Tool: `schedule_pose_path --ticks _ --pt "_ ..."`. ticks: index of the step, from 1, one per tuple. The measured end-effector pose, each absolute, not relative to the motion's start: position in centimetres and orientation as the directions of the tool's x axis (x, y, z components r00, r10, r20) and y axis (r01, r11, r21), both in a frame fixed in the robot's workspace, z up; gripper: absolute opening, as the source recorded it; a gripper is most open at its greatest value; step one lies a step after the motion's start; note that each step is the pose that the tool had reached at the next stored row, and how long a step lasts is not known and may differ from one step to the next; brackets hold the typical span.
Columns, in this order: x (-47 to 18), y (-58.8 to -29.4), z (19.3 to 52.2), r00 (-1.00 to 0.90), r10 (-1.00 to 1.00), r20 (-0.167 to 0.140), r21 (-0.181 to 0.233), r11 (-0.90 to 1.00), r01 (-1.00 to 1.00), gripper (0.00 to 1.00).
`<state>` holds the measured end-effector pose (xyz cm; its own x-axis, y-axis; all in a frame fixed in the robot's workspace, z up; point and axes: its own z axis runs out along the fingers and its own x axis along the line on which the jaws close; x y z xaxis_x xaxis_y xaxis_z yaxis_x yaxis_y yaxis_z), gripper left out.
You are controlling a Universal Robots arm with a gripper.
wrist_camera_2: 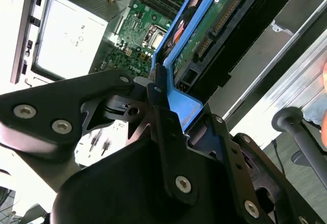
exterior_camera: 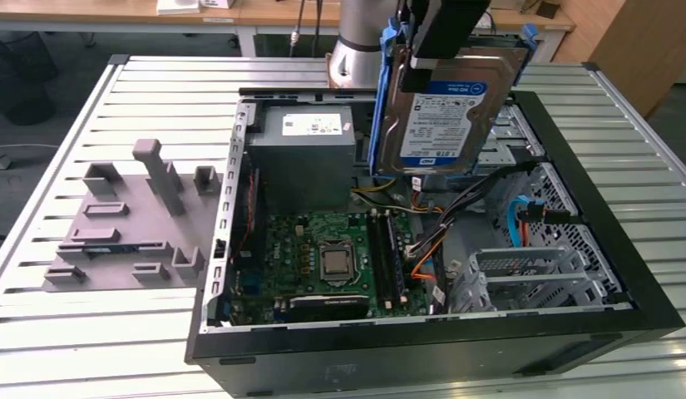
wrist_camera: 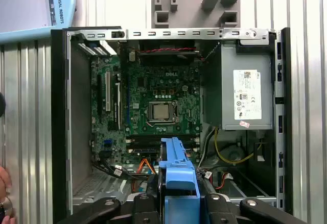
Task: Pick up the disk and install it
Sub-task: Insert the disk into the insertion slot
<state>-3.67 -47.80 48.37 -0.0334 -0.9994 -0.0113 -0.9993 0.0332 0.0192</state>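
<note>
Gripper (exterior_camera: 437, 54) pinched on the hard drive (exterior_camera: 445, 116) at its blue rails; drive hangs beneath it, over the open computer case (exterior_camera: 614, 274). Transport step, likely. Seating wants rails square to the drive cage (exterior_camera: 518, 270) below.

Bright even light (glare whitens the power supply (wrist_camera_2: 66, 35)).

the disk (exterior_camera: 442, 125), clamped in the gripper (wrist_camera: 176, 198), hangs over the open computer case (exterior_camera: 431, 357). beneath it, loose cables (exterior_camera: 465, 199) crowd the gap between the power supply (exterior_camera: 303, 158) and the perforated drive cage (exterior_camera: 520, 274). there is open room above the motherboard (exterior_camera: 320, 258). a grey fixture block (exterior_camera: 132, 224) stands by the slatted table's (exterior_camera: 653, 125) edge at the exterior view's left.
</note>
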Motion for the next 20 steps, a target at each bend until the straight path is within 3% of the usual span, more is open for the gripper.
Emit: schedule_pose_path --ticks 20 --pt "-1.8 -47.8 48.4 -0.033 -0.999 -0.011 0.019 0.033 -0.999 0.36"
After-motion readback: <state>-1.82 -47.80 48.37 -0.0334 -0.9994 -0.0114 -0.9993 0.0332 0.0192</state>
